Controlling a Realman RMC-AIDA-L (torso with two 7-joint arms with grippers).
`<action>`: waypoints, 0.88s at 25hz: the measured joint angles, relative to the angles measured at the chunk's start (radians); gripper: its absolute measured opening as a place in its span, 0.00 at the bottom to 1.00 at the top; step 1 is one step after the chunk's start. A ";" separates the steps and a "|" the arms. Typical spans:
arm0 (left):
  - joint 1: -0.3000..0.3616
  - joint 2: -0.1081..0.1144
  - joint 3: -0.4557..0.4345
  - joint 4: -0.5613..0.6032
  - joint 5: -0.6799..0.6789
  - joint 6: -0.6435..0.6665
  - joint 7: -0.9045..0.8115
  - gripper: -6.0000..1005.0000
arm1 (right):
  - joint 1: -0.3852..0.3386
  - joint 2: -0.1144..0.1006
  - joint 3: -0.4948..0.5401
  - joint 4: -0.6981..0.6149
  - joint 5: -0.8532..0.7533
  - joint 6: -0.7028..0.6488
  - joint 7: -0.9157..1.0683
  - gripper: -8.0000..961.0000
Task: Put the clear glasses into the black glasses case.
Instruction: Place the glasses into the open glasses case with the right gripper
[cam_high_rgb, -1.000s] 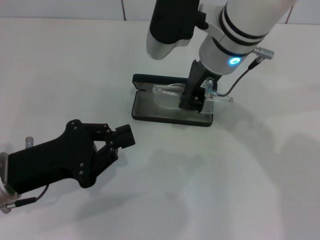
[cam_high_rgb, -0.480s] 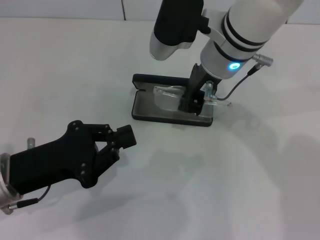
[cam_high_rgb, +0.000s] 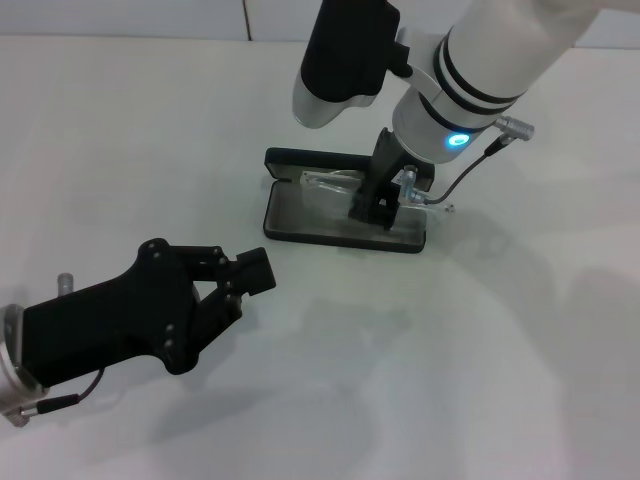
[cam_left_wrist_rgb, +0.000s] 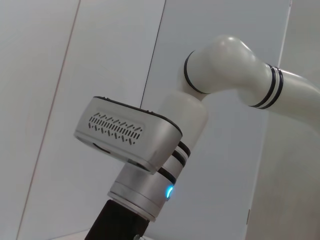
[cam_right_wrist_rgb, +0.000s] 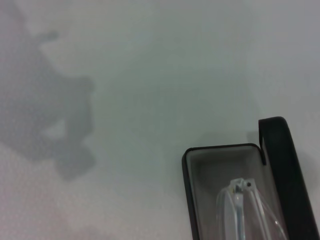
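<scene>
Nearest the robot, the left gripper (cam_high_rgb: 255, 272) hovers over the white table (cam_high_rgb: 120, 130) at the lower left of the head view, its fingers nearly closed and grasping nothing, well apart from the case. Farther out, near the table's centre, the black glasses case (cam_high_rgb: 300, 222) lies open, grey lining up, with its lid standing along the far edge. The right gripper (cam_high_rgb: 373, 208) reaches down into the case's right half, its fingers clenched on the clear glasses (cam_high_rgb: 335, 190). The glasses rest partly inside the case; one thin clear arm extends past the case's right end, over the table. From the right wrist view, the case's rounded corner (cam_right_wrist_rgb: 200, 165) and the transparent lens (cam_right_wrist_rgb: 240, 210) over the lining are visible, with the lid rim beside them.
</scene>
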 joint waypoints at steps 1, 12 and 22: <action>0.000 0.000 0.000 0.000 0.000 0.000 0.000 0.09 | 0.000 0.000 0.000 0.000 0.001 0.000 0.000 0.13; 0.000 -0.001 0.000 0.000 0.000 0.000 0.000 0.09 | 0.001 0.000 -0.036 0.003 0.011 0.034 0.000 0.13; -0.003 -0.002 0.000 0.000 0.000 0.000 0.000 0.09 | 0.000 0.000 -0.037 0.004 0.012 0.042 -0.003 0.13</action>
